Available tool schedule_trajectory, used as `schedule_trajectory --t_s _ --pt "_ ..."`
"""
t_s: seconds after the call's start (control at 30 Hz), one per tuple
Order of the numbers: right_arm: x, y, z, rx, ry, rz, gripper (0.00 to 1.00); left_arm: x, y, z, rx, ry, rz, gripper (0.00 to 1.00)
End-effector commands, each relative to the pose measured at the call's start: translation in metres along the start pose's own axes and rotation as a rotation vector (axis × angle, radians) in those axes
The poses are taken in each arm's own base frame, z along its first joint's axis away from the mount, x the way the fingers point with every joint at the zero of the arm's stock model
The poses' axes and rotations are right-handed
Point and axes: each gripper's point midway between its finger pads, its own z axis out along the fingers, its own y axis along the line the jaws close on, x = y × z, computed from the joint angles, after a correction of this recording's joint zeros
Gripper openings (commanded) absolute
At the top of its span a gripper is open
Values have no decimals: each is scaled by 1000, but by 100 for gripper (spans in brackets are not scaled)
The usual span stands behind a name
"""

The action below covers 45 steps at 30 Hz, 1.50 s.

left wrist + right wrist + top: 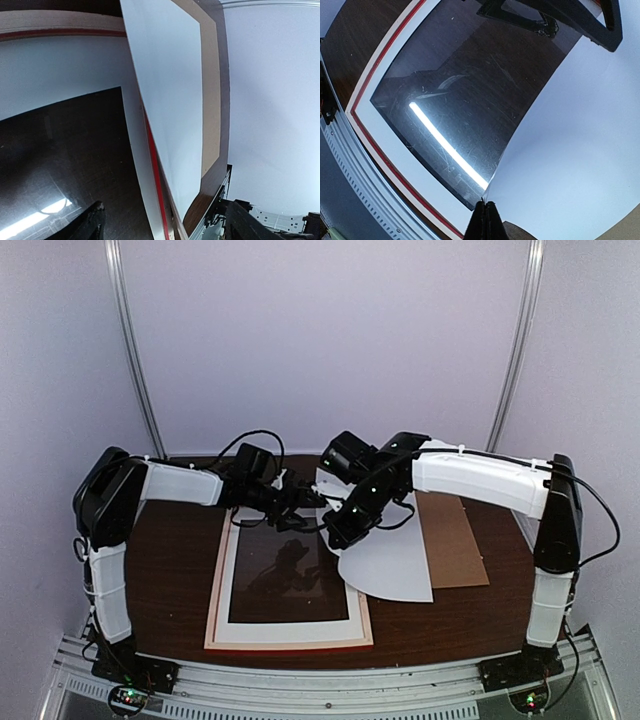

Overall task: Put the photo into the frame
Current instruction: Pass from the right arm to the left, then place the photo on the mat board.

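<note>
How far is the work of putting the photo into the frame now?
Done: the frame lies flat, white mat inside. In hand: the right claw pinches the photo, white side showing, its edge over the frame; the left claw hangs open. Left: laying the photo flat inside.

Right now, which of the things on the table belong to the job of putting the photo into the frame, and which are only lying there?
Belong to the job:
- the photo, white side showing, pinched by the right gripper
- the frame, lying flat

Only lying there:
- the white mat, resting inside the frame
- the brown backing board, beside the photo
</note>
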Motion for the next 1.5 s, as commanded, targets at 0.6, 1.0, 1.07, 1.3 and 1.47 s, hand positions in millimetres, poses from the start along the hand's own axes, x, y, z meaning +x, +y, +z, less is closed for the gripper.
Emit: schedule_trajectory --t_s 0.6,1.0,1.07,1.3,1.47 --pt "-8 31 15 -105 -10 -21 0 4 7 35 4 81 37 32" --pt "-7 20 4 -77 -33 -12 43 5 -1 26 16 78 68 0" --pt "-8 12 -5 -70 -53 0 49 7 -6 17 17 76 86 0" --pt "-16 -32 -50 -59 -174 93 56 35 3 -34 -34 107 103 0" --pt "-15 -81 -65 -2 -215 183 56 65 19 -77 -145 179 117 0"
